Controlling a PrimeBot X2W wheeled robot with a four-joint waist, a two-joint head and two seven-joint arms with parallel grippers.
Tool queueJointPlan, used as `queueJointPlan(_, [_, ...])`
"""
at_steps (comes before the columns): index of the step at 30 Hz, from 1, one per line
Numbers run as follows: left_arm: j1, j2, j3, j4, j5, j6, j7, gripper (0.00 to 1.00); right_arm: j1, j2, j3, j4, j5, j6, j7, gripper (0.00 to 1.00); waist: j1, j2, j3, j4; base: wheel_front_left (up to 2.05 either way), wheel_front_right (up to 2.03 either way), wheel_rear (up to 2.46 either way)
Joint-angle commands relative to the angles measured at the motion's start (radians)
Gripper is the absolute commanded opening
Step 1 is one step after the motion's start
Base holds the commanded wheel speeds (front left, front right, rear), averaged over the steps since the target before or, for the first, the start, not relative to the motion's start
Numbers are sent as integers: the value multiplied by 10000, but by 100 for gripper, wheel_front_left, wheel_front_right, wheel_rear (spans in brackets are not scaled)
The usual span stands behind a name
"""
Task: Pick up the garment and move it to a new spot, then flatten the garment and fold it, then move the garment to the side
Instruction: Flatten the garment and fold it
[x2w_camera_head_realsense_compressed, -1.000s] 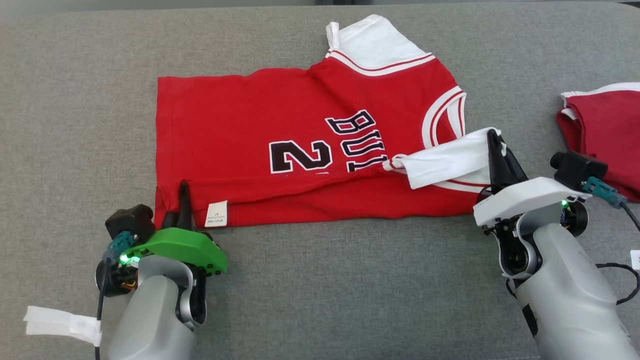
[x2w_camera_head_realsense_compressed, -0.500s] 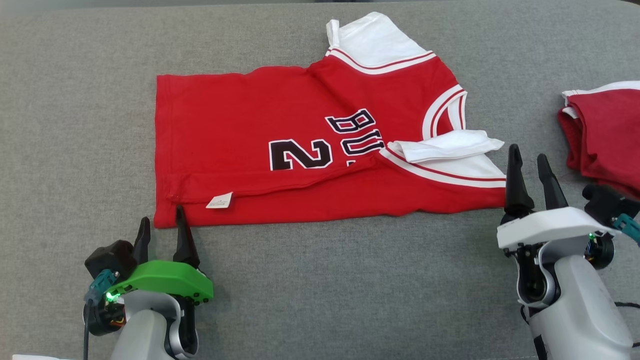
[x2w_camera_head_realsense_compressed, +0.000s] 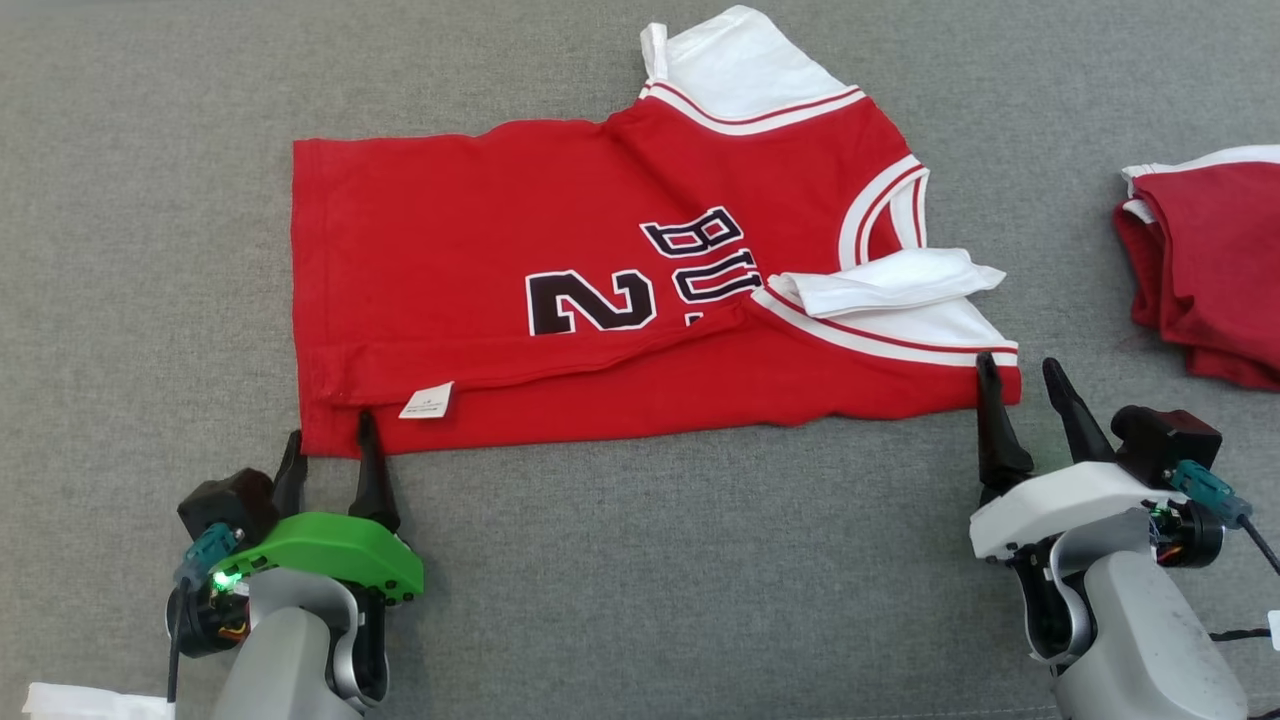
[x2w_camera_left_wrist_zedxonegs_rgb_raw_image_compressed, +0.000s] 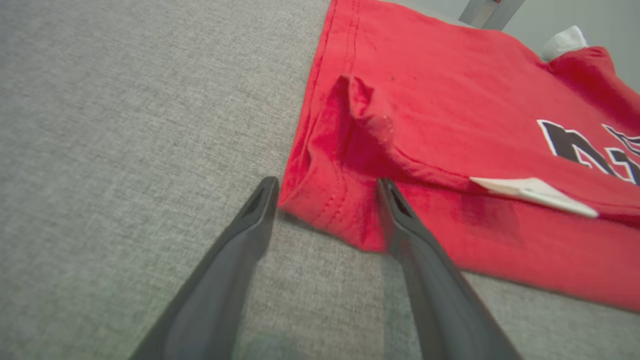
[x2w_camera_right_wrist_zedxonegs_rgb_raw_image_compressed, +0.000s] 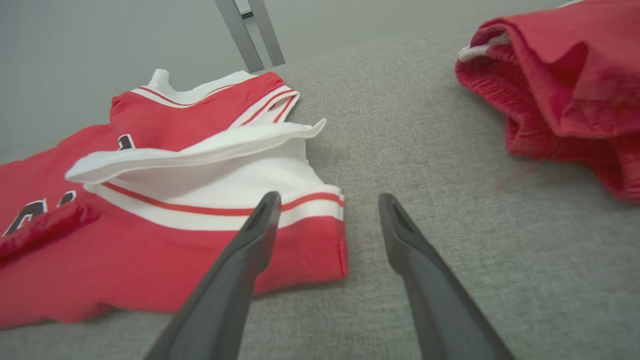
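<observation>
Grey woven fabric covered the tabletop (x2w_camera_head_realsense_compressed: 640, 560) edge to edge. The left end effector (x2w_camera_head_realsense_compressed: 330, 432) had its fingers spread apart, holding nothing, right at the near-left hem corner of the red jersey (x2w_camera_head_realsense_compressed: 480, 230). One fingertip was just off the cloth, the other over the hem. The jersey lay mid-tabletop, near edge folded up, white label (x2w_camera_head_realsense_compressed: 427, 400) showing, a white sleeve (x2w_camera_head_realsense_compressed: 890, 285) lying loose on top. The right end effector (x2w_camera_head_realsense_compressed: 1020, 365) was spread apart and empty too, at the jersey's near-right corner. A second red garment (x2w_camera_head_realsense_compressed: 1210, 270) sat further right, well apart. The left wrist view showed a pinched-up ridge (x2w_camera_left_wrist_zedxonegs_rgb_raw_image_compressed: 360, 100) near the hem; the right wrist view added a pale wall and a grey upright post (x2w_camera_right_wrist_zedxonegs_rgb_raw_image_compressed: 250, 30).
</observation>
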Motion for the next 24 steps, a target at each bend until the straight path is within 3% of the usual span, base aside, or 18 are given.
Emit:
queueJointPlan(1, [-23, -16, -132, 271, -23, -100, 90, 100, -61, -4, -111, 178, -119, -5, -21, 100, 0, 0, 45, -8, 0, 0, 0])
queueJointPlan(3, [-73, -47, -303, 519, -83, -194, 135, 54, -218, 52, -13, 427, -339, -5, -19, 100, 0, 0, 85, 22, 0, 0, 0])
queueJointPlan(6, [-157, -65, -479, 809, -212, -283, 148, 25, -302, 57, 140, 874, -717, -5, -19, 100, 0, 0, 131, 59, 0, 0, 0])
queueJointPlan(7, [-179, -70, -530, 878, -259, -306, 162, 2, -351, 64, 198, 1043, -794, -5, -11, 100, 0, 0, 144, 72, 0, 0, 0])
queueJointPlan(9, [-182, -84, -628, 1030, -335, -368, 168, 0, -375, 107, 337, 1421, -885, -5, 7, 100, 0, 0, 120, 95, 0, 0, 0])
queueJointPlan(11, [-188, -82, -682, 1112, -258, -391, 167, 0, -410, 159, 539, 1836, -726, -5, 35, 0, 0, 0, 96, 119, 0, 0, 0])
queueJointPlan(24, [37, -13, -327, 282, -141, -793, 62, 0, -622, 40, 655, 1612, 925, -13, -8, 0, 0, 0, -715, 145, 0, 0, 0])
